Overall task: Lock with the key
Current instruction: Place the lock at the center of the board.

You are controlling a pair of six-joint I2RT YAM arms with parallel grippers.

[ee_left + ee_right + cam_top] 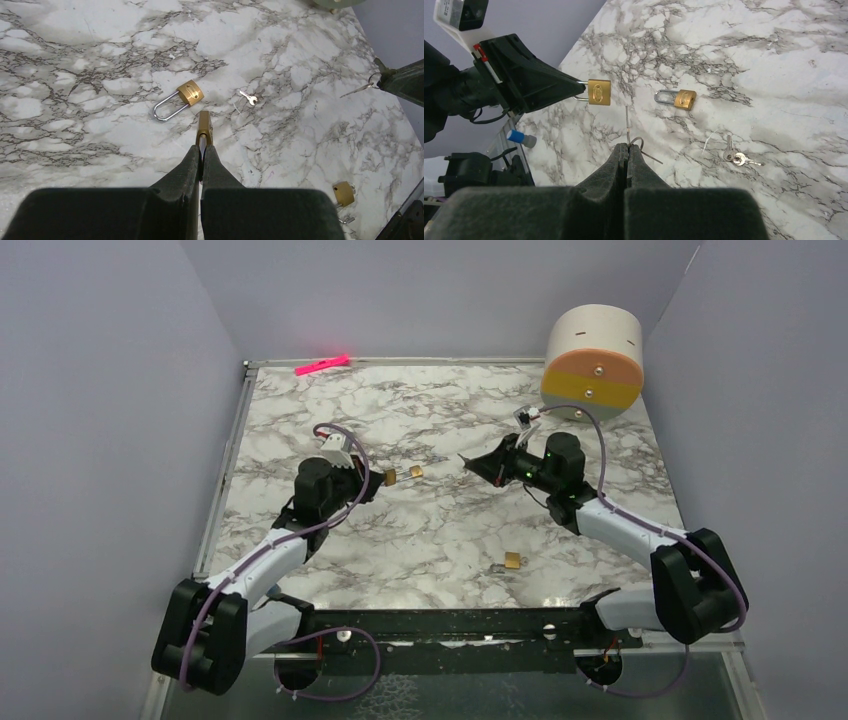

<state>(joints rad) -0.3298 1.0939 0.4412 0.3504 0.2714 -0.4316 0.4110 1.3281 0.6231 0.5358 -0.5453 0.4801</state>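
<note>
My left gripper [202,150] is shut on the silver shackle of a small brass padlock [204,125], and the brass body sticks out past the fingertips above the marble. The right wrist view shows that padlock [599,92] with its flat face turned toward me. My right gripper [628,146] is shut on a thin silver key [626,122] that points at the padlock, still a short gap away. A ring and a second key dangle beside the tips. In the top view the two grippers face each other near the table's middle, left [375,480] and right [470,462].
A second padlock [185,97] lies flat on the table just beyond the held one, and a third [512,561] lies nearer the arm bases. Loose keys [734,156] rest on the marble. A white, orange and yellow drum [592,365] stands at the back right, a pink strip [322,364] at the back left.
</note>
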